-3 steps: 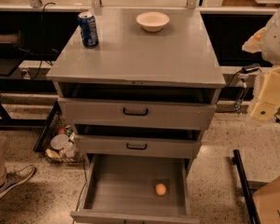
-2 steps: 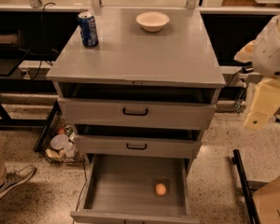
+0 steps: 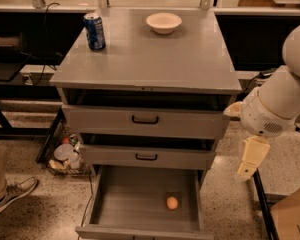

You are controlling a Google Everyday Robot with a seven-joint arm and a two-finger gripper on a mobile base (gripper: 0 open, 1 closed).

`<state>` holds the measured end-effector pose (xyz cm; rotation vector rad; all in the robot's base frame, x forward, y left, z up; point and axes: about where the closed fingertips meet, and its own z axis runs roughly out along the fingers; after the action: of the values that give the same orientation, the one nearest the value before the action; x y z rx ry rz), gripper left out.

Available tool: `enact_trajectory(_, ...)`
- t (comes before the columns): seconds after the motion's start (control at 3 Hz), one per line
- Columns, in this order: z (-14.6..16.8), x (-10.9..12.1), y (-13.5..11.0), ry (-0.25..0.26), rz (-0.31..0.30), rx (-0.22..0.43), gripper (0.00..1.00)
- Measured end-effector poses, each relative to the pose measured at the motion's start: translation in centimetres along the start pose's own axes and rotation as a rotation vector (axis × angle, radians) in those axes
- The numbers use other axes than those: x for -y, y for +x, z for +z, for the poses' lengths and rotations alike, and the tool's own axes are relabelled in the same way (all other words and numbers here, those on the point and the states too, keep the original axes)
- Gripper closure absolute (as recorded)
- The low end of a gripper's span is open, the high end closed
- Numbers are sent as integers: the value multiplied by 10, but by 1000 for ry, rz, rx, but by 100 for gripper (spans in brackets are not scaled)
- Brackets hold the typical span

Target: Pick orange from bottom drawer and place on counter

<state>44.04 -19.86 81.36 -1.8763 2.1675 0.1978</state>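
The orange [image 3: 172, 202] lies on the grey floor of the bottom drawer [image 3: 125, 204], which is pulled open, right of its middle. The counter [image 3: 150, 59] is the flat grey top of the cabinet. My gripper [image 3: 250, 163] hangs from the white arm to the right of the cabinet, level with the middle drawer. It is above and to the right of the orange, outside the drawer, and holds nothing that I can see.
A blue soda can [image 3: 94, 31] and a cream bowl [image 3: 163, 22] stand at the back of the counter. The two upper drawers [image 3: 145, 120] are slightly open. A person's shoe [image 3: 12, 195] is at lower left, clutter [image 3: 65, 156] beside the cabinet, a cardboard box [image 3: 292, 216] at lower right.
My arm has swung left and down, bringing the gripper from the far right edge to a spot beside the cabinet's right side. The orange has not moved.
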Motion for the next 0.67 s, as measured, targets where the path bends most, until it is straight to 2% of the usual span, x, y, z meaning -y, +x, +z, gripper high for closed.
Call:
enact_trajectory(0.33, 0, 0, 0, 0, 0, 0, 0)
enact_trajectory(0.67, 21, 1, 11, 5, -1, 28, 0)
